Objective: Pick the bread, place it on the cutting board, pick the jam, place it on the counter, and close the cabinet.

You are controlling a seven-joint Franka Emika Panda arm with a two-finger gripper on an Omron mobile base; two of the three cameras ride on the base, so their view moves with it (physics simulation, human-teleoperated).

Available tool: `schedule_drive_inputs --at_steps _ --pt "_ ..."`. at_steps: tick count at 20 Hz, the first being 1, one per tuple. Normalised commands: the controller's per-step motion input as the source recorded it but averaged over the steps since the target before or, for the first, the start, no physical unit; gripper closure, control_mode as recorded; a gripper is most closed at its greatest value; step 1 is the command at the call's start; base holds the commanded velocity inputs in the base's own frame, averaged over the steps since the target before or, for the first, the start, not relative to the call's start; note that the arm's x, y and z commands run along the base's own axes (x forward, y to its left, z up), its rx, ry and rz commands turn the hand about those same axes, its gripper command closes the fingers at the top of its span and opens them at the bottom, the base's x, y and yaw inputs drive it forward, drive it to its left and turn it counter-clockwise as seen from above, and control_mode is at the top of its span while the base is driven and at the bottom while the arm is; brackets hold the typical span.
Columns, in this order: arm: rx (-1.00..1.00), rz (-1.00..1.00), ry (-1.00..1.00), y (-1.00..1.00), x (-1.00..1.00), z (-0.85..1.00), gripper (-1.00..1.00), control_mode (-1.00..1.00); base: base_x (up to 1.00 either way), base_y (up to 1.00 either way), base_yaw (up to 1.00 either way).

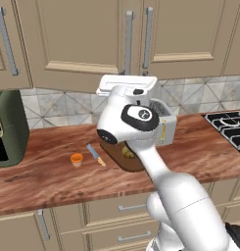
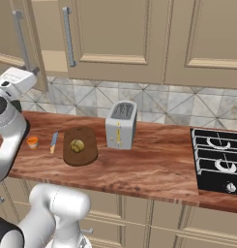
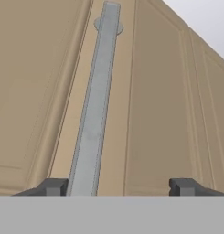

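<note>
Gripper spread wide at cabinet handle; bread seen on cutting board; jam placed on tabletop

A grey-and-cream diamond-tiled backsplash crosses mid-frame. A silver toaster stands centre, a black gas hob lower right, a dark green appliance far left.

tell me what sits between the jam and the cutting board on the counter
A small knife lies on the counter between the jam and the cutting board, apart from both, seen in both base views.
</note>
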Motion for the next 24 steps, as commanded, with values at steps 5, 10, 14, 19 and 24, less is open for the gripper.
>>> schedule_drive_inputs --at_steps 5,10,14,19,24 --pt "0.00 0.05 0.00 -0.12 0.51 0.00 -1.00 -1.00 0.00 0.00 0.00" --pt "0.00 0.04 0.00 -0.10 0.50 0.00 -1.00 -1.00 0.00 0.00 0.00" --pt "0.00 0.04 0.00 -0.08 0.48 0.00 -1.00 -1.00 0.00 0.00 0.00" --pt "0.00 0.03 0.00 -0.01 0.42 0.00 -1.00 -1.00 0.00 0.00 0.00" --pt "0.00 0.01 0.00 0.00 0.32 0.00 -1.00 -1.00 0.00 0.00 0.00"
